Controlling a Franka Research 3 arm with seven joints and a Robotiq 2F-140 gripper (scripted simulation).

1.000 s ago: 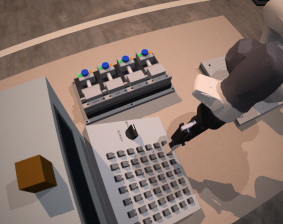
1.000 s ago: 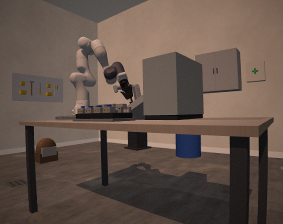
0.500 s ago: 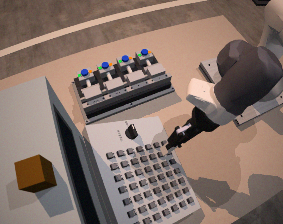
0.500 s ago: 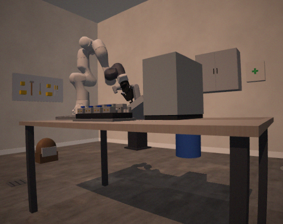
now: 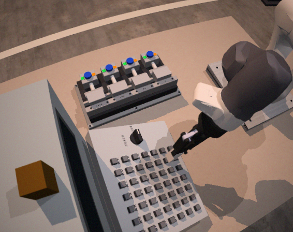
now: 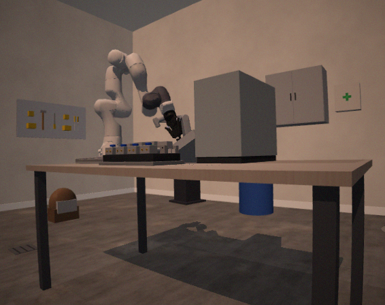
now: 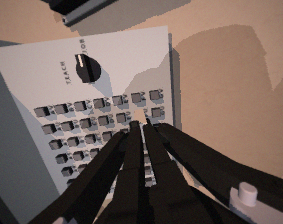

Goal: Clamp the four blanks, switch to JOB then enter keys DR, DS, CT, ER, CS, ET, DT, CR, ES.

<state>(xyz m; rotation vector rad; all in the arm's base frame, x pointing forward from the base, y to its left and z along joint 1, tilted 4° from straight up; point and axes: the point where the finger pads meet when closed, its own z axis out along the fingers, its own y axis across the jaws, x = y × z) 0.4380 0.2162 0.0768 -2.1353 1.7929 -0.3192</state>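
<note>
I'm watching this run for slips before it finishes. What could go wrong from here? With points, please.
The shut black gripper (image 5: 171, 157) (image 7: 139, 116) is low over closely packed small grey square keys (image 5: 158, 186) (image 7: 87, 122), so a slight sideways error might press a neighbour. The black selector knob (image 5: 136, 136) (image 7: 88, 68) points at JOB and the orange cube-shaped lamp (image 5: 31, 179) looks unlit, so a stray press would probably count as a wrong entry.

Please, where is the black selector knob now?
In the top view, the black selector knob sits on the sloped key panel, between the rows of keys and the vise stations, beside the printed word TEACH.
</note>
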